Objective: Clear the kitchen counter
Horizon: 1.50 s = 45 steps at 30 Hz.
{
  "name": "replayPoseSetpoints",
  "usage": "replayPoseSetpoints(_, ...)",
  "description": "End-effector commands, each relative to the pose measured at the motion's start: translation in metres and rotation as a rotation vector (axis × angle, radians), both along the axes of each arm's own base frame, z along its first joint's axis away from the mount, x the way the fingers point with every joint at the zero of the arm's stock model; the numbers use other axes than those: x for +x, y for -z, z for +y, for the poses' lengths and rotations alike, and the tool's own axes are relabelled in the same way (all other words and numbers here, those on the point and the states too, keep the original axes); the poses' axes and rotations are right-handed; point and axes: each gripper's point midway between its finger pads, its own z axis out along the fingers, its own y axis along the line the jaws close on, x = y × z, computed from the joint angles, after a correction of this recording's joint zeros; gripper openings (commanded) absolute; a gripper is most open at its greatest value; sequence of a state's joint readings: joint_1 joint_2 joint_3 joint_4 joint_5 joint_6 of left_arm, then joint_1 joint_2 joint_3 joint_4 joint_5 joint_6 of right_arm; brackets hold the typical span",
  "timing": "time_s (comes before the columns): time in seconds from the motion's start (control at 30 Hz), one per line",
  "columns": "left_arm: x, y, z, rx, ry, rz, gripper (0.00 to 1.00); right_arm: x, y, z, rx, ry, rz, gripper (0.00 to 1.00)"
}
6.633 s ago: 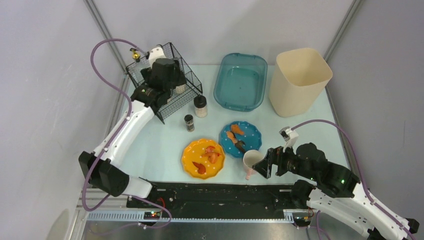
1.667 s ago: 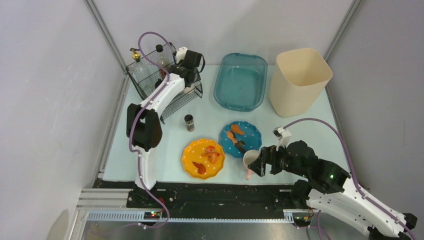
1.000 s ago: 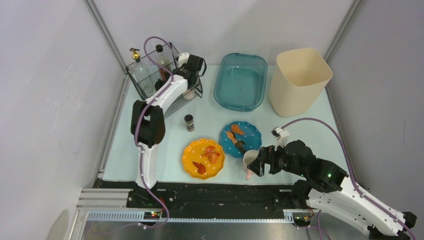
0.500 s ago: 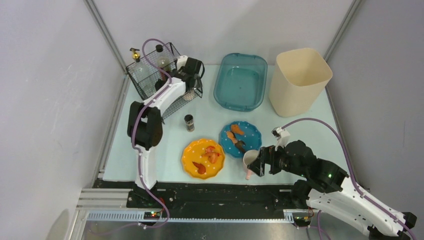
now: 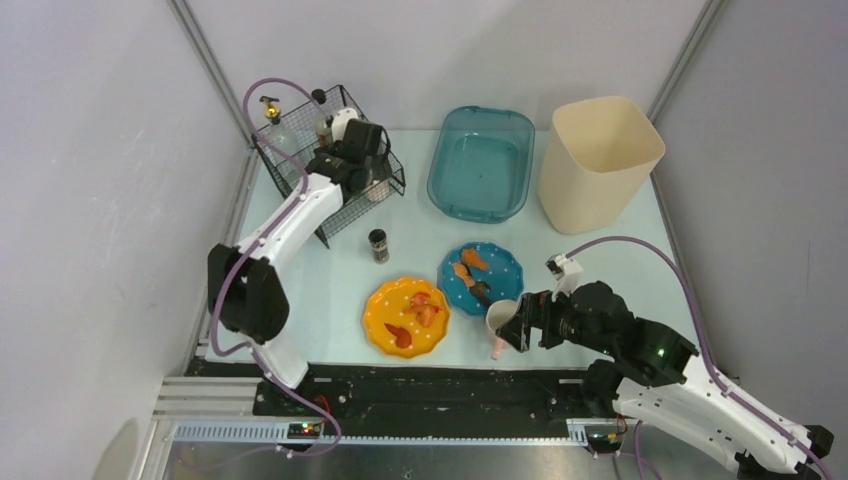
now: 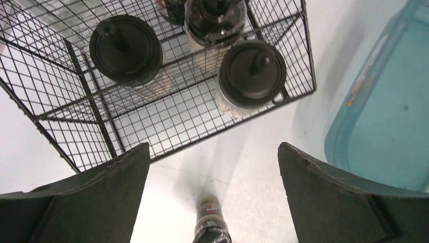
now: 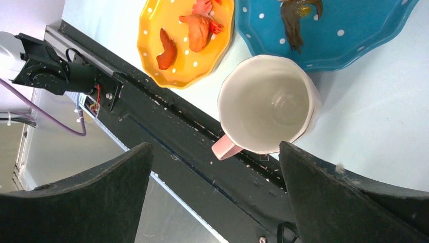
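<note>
left gripper [image 6: 212,151]: fingers wide apart, nothing between them. It hangs over the front of the wire basket [image 6: 167,126], above the black-lidded jars [image 6: 252,73].
right gripper [image 7: 215,148]: fingers spread wide, empty. The mug [image 7: 265,104] sits ahead between them; it looks untouched.
kitchen counter [image 5: 330,270]: pale tabletop beyond the black rail [image 5: 430,385]. It carries the spice jar [image 5: 378,245], orange plate [image 5: 405,340], blue plate [image 5: 500,262], food scraps [image 5: 420,310], mug, teal tub [image 5: 481,163] and cream bin [image 5: 598,160].
risk, mug: at the near edge with its pink handle pointing towards the rail. An off-centre close or a nudge could shove it off.
risk, spice jar: tall and narrow. A finger clip on approach likely tips it.
risk, basket: the left fingers are close to the wire. A descent here could snag the mesh and drag the basket.
</note>
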<state>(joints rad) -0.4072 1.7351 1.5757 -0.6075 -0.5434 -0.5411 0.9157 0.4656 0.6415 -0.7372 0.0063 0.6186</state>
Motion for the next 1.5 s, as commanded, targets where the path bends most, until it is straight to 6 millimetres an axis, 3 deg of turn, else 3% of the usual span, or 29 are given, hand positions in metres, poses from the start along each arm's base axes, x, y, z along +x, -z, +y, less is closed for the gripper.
replayPoseSetpoints(0.0,-0.027,-0.016,-0.016,-0.036,0.084,-0.024,1.00,0.002,-0.003,-0.002,0.004,0.029,0.005,1.00)
replayPoseSetpoints(0.3,-0.091,0.022,-0.030,-0.080,0.208,0.083,1.00,0.006,-0.003,-0.015,-0.054,0.104,0.030,1.00)
replayPoseSetpoints(0.6,-0.132,0.073,-0.042,0.001,0.267,0.184,1.00,0.005,-0.002,-0.013,-0.068,0.096,0.053,1.00)
replayPoseSetpoints(0.9,-0.130,0.090,-0.044,0.019,0.270,0.201,0.97,0.006,-0.002,-0.013,-0.067,0.100,0.049,1.00)
replayPoseSetpoints(1.47,-0.099,0.103,-0.036,0.034,0.239,0.227,0.78,0.004,-0.008,-0.011,-0.038,0.089,0.042,1.00)
